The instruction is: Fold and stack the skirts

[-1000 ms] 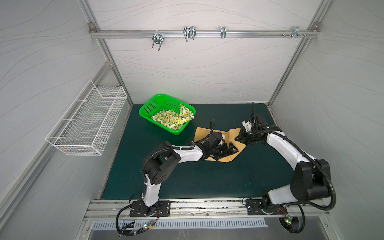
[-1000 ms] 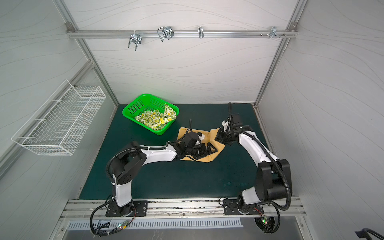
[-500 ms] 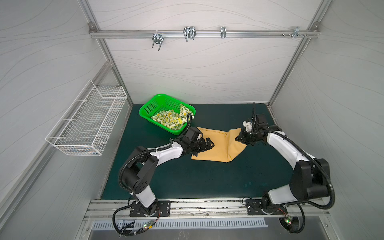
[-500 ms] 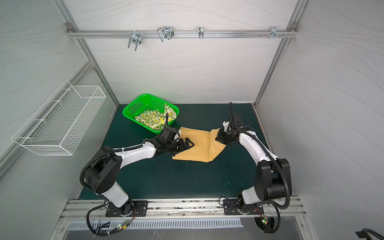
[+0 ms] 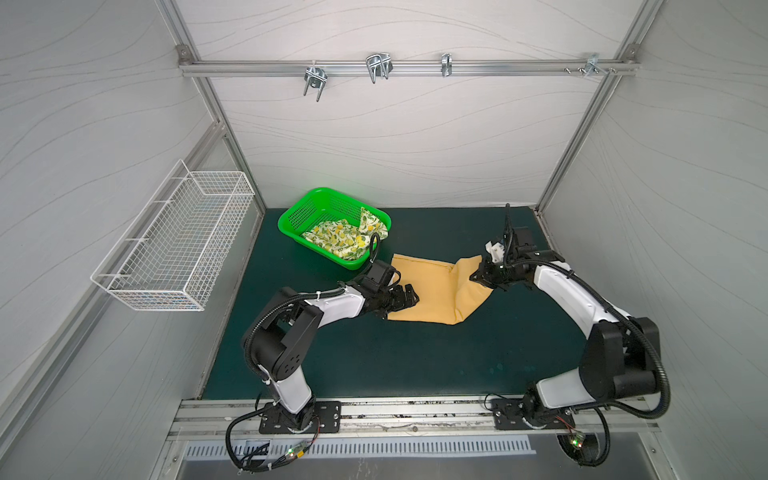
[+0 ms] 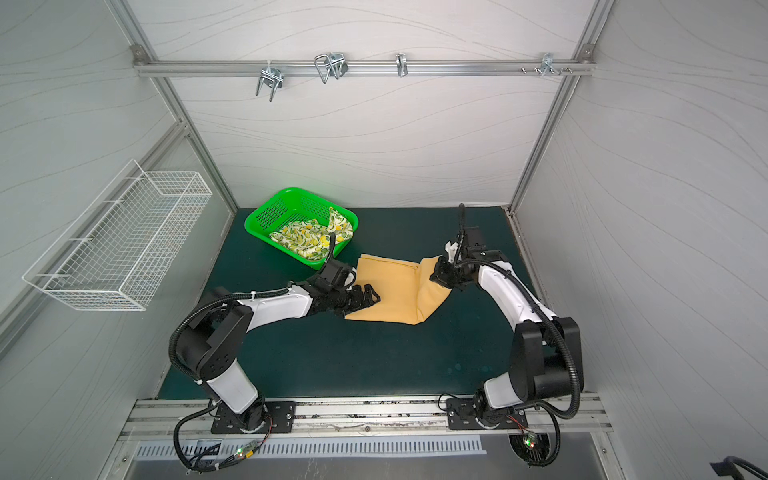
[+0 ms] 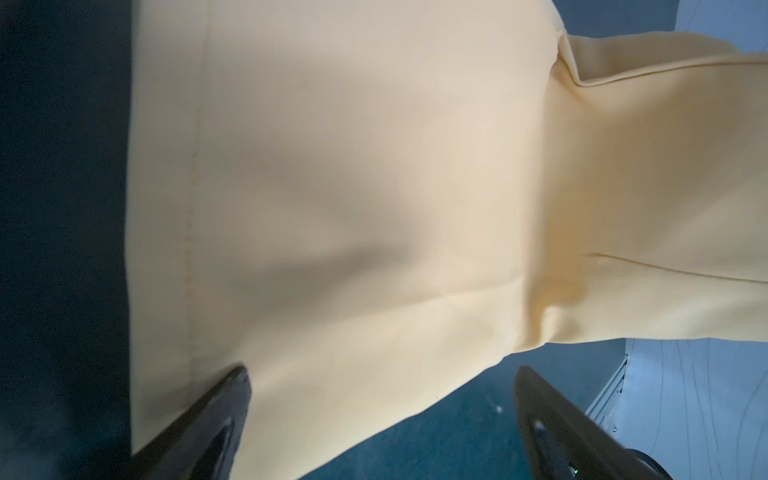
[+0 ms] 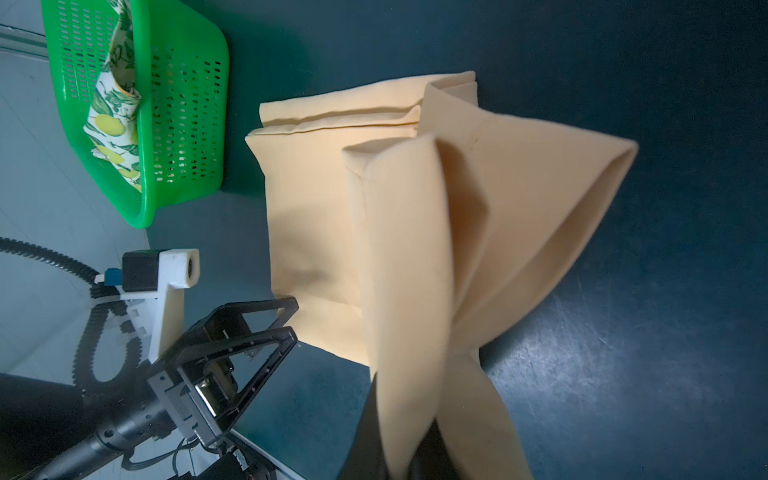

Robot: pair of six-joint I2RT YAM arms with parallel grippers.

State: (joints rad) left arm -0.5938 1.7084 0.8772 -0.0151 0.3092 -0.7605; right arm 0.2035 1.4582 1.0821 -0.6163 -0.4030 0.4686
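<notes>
- Green basket (image 5: 293, 214): you have the lemon-print skirt (image 5: 338, 241) crumpled inside, with one corner draped over the rim just behind the left gripper's wrist.
- Mustard skirt (image 5: 432, 286): it lies on the dark mat (image 5: 374, 357) between your two grippers, its long axis running from one gripper to the other.
- Left gripper (image 5: 409, 297): jaws spread wide and gripping nothing, set over the skirt's near edge. Contact with the cloth is possible but unclear.
- Right gripper (image 5: 480, 276): clamped on the skirt's far end, which is raised off the mat.
- Right wrist view only: the raised end (image 8: 540, 208) gapes as an open loop.
- Left wrist view only: a stitched hem line (image 7: 189, 249) runs toward one finger (image 7: 216, 415).
</notes>
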